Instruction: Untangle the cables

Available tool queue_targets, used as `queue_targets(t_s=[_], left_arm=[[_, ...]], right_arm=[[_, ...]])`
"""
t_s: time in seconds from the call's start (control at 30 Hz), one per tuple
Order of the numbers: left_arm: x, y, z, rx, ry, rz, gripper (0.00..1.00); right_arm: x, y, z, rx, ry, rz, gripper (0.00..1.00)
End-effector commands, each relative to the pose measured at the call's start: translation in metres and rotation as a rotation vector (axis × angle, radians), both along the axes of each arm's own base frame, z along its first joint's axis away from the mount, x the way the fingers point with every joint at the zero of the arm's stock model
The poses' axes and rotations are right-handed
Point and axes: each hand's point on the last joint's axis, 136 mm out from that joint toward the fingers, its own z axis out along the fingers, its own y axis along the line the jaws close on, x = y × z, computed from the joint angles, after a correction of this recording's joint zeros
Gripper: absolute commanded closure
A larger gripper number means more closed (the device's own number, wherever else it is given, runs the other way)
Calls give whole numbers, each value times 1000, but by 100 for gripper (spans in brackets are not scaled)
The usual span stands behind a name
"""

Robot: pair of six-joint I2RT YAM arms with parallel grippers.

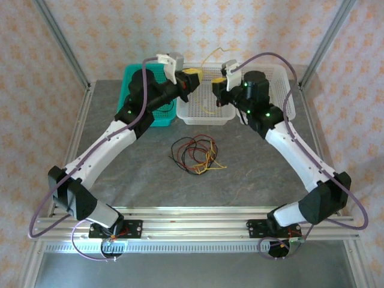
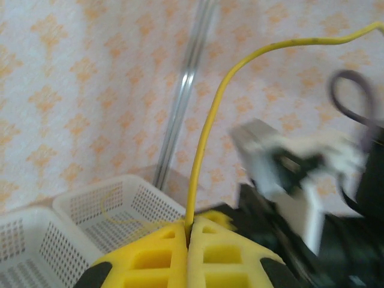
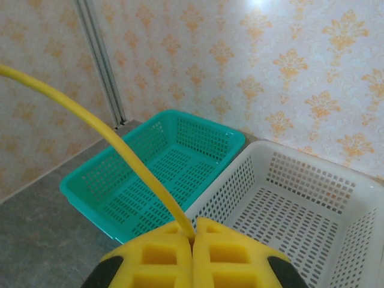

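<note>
A tangle of red, black and yellow cables point(image 1: 193, 155) lies on the grey table in front of the baskets. One yellow cable point(image 1: 213, 53) arcs in the air above the white basket point(image 1: 281, 81), held at both ends. My left gripper point(image 1: 191, 78) is shut on it; the strand point(image 2: 204, 135) rises from between the yellow pads point(image 2: 156, 252). My right gripper point(image 1: 219, 84) is shut on the same cable point(image 3: 114, 141), which leaves its closed pads point(image 3: 228, 255) up to the left. A loose length of the yellow cable point(image 1: 207, 107) lies in the white basket.
A teal basket point(image 1: 135, 75) stands left of the white one at the back of the table; its bottom point(image 3: 162, 171) shows nothing in it. Frame posts point(image 1: 60, 42) rise at the back corners. Both arms reach over the baskets.
</note>
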Motion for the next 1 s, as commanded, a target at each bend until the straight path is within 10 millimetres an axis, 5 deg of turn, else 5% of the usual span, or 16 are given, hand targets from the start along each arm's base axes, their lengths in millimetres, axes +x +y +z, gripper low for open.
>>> queue_targets(t_s=[0.0,0.17,0.23,0.33,0.5,0.77,0.97], left_arm=[[16,5,-18,-14,145,51,100],[14,-8,-21,-33,145,-26,100],[10,-13,-19,-48,133,-71,82],[9,-14,-16,-60,114,-76,34],[26,3,-29,-30,127,53,2],[35,18,-83,56,196,160,1],[22,15,-114,63,239,119,1]], right_arm=[[-1,-6,11,-16,-80,-48,100],[16,-24,8,46,-18,-195,100],[31,-42,1,69,42,-297,100],[51,-77,-17,99,137,-431,100],[72,-140,-46,143,248,-633,100],[100,-242,-85,169,354,-964,100],[111,-311,-75,188,293,-1209,100]])
